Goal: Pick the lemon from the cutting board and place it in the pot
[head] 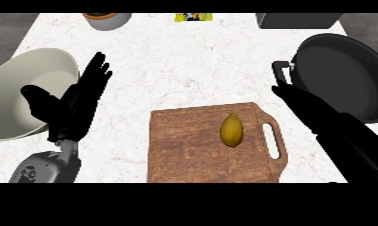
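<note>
The lemon [232,130] lies on the cutting board [184,150], right of its middle, on the near part of the desk [192,60]. The pot [336,70] stands behind and right of the board. A bowl [33,87] sits far left, and a cup [108,20] stands at the back.

On my feed the white marbled counter [192,65] fills the frame. I see a large pale bowl [40,70] at the left edge, a small grey cup [109,20] upper left, a yellow packet [193,17] top centre and a dark grey box [299,20] upper right.
</note>
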Controlling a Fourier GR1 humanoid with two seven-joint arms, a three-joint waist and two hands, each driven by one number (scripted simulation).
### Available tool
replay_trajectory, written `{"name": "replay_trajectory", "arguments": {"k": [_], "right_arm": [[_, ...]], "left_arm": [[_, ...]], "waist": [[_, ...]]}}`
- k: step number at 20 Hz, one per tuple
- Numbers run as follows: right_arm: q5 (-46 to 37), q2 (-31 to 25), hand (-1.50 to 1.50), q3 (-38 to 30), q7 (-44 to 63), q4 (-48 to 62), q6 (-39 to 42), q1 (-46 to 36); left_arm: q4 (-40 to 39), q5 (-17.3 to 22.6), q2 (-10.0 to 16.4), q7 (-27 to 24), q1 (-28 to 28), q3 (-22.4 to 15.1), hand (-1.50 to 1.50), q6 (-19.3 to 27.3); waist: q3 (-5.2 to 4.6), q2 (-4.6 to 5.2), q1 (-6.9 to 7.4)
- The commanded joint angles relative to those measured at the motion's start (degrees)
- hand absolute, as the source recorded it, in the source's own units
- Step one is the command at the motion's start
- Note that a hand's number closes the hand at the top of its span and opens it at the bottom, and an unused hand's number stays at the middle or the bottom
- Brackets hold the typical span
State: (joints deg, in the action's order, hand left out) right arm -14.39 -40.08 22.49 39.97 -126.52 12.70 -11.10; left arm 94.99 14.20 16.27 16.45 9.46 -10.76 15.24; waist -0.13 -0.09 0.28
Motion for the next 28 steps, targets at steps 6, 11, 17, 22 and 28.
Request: {"name": "replay_trajectory", "arguments": {"k": [6,11,17,22,28], "right_arm": [[1.13,9.07,-1.5,1.14,13.57,4.7,8.91,-6.64],[-3.69,12.09,-1.5,4.85,13.97,10.84,10.9,-6.53],[-15.65,16.23,-1.5,12.13,12.34,14.62,7.08,-2.19],[-18.2,21.88,-1.5,7.95,10.16,15.75,8.18,-3.04],[-21.94,29.26,-1.5,8.1,12.64,17.68,9.93,-5.79]], "left_arm": [[-2.8,-0.78,-1.65,-0.27,1.08,2.67,0.0,-2.53],[1.52,-4.01,-3.21,0.2,-2.06,0.49,0.0,-0.63],[1.16,-4.19,-3.78,-0.89,-4.0,1.57,0.0,-2.23],[-0.92,-4.3,-4.37,-1.07,-2.2,4.73,0.0,-5.08],[-0.43,-6.87,-6.2,0.05,-1.63,4.45,0.0,-5.14]], "waist": [[0.11,0.09,-0.28],[0.13,0.06,-0.09],[0.13,0.08,-0.15],[0.13,0.09,-0.24],[0.13,0.08,-0.2]]}}
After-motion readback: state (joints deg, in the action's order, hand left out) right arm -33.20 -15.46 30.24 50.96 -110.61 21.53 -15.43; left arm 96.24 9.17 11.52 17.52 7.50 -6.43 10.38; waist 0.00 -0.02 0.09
